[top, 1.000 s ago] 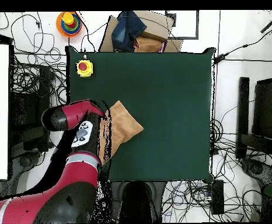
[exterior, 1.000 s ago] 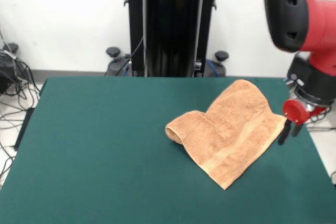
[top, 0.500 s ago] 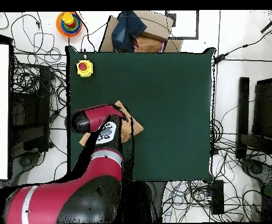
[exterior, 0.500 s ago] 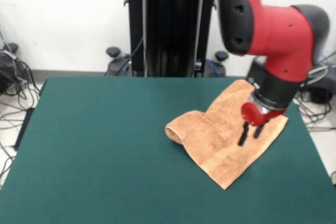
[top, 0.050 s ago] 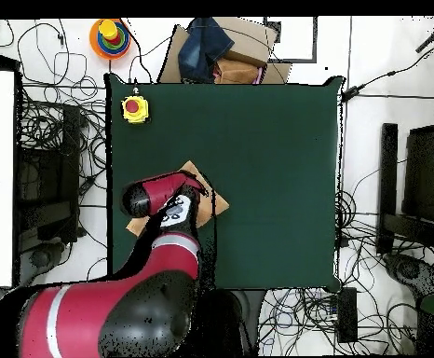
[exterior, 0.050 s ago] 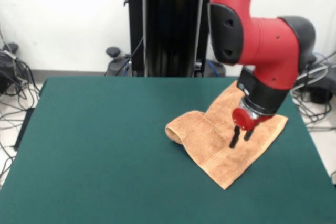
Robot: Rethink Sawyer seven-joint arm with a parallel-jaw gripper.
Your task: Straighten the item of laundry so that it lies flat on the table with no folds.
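One towel (exterior, 0.050 s ago: 220, 140) – folded – under one parted gripper (exterior, 0.050 s ago: 240, 139), on the table (exterior, 0.050 s ago: 105, 145).

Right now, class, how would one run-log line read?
towel: folded, rolled edge at one side | gripper: open, over towel, contact unclear | table: towel near one edge | task: not flat

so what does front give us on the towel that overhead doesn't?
Front only: most of the towel is visible, folded over with a rolled hump at its left end, and the gripper hangs over it, fingers slightly apart. Overhead only: a yellow box with a red button sits at a table corner, and the arm hides most of the towel. Both: towel near one table edge, gripper above it.
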